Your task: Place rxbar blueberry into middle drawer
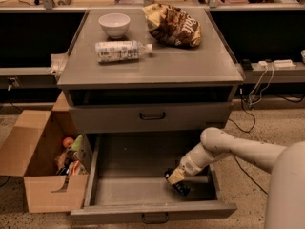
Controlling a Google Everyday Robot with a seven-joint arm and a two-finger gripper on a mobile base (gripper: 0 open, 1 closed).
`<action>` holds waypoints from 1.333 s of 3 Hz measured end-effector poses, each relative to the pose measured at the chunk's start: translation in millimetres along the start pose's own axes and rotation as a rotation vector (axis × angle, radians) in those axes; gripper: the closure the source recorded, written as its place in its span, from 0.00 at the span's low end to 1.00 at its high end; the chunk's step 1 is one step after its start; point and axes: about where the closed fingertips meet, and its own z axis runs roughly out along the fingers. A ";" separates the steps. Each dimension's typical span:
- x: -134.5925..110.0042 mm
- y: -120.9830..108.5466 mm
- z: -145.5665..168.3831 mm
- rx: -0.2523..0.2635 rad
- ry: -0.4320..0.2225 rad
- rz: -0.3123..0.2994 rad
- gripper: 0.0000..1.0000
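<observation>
I have the arm [238, 149] reaching in from the right of the cabinet [76, 99], bent down into the open drawer [138, 191] that is pulled out at the cabinet's foot. The gripper [174, 180] sits low inside that drawer, toward its right side and nearer the front lip than the back. Its fingers are opening to let go of the snack bar [179, 188], a small dark packet that hangs tilted at the gripper's tip, just over the drawer floor; I cannot tell whether it touches the floor.

Above the open drawer, the taller drawer front [190, 116] with its black handle is closed. On the cabinet's grey surface [190, 63] I see a white bowl [114, 24] at the back left, a bottle [121, 51] lying on its side in front of the bowl, and a crumpled chip bag [172, 25] at the back, right of the bowl.

Left of the cabinet an open cardboard box [28, 147] stands on the speckled floor [267, 128], with mixed small items inside. Right of the cabinet, a white power strip [274, 63] rests on a low ledge and cables [255, 87] trail down from it. Dark shelving runs behind the cabinet on both sides.
</observation>
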 end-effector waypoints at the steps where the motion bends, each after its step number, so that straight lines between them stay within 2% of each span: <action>1: -7.1 -11.4 14.7 -0.013 0.006 0.007 0.62; 3: -28.5 -15.9 6.9 0.003 -0.024 -0.033 0.16; 4: -40.6 -12.9 -12.2 0.026 -0.065 -0.068 0.00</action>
